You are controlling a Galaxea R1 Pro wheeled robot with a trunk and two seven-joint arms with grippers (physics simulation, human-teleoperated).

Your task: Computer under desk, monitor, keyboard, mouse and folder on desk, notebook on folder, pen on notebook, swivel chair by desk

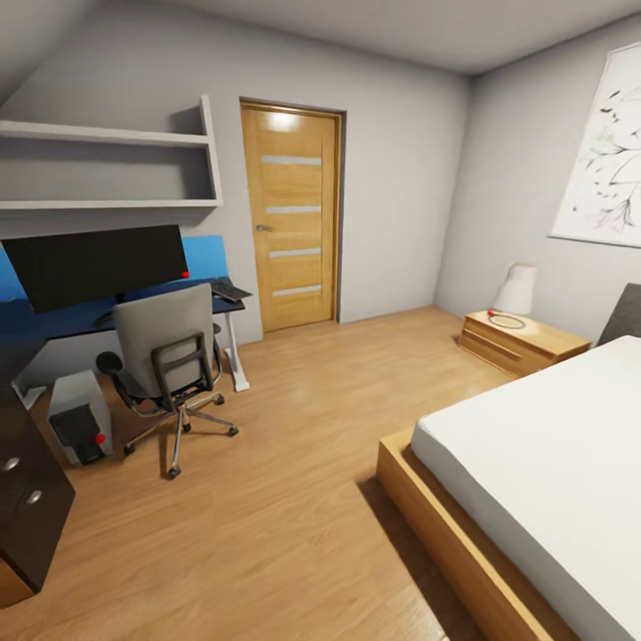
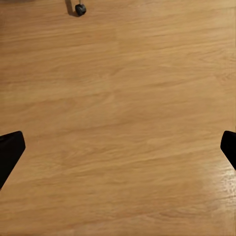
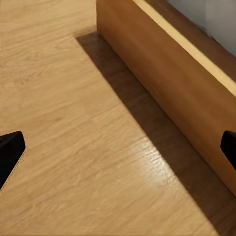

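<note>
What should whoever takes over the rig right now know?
Left hand and right hand: open, empty, over bare floor.
Monitor and keyboard are on the desk; computer stands on the floor at the desk's front edge; swivel chair is beside the desk.
I can't make out the mouse, folder, notebook or pen from here.
Left: find and stack those.

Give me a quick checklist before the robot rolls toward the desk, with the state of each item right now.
1. Left gripper open and empty above the floor: ok.
2. Right gripper open and empty: ok.
3. Monitor on the desk: ok.
4. Computer under the desk: not ok, it stands on the floor at its edge.
5. Folder on the swivel chair: cannot tell, the backrest hides the seat.
6. Bed frame close beside the right gripper: mind it when turning.
</note>
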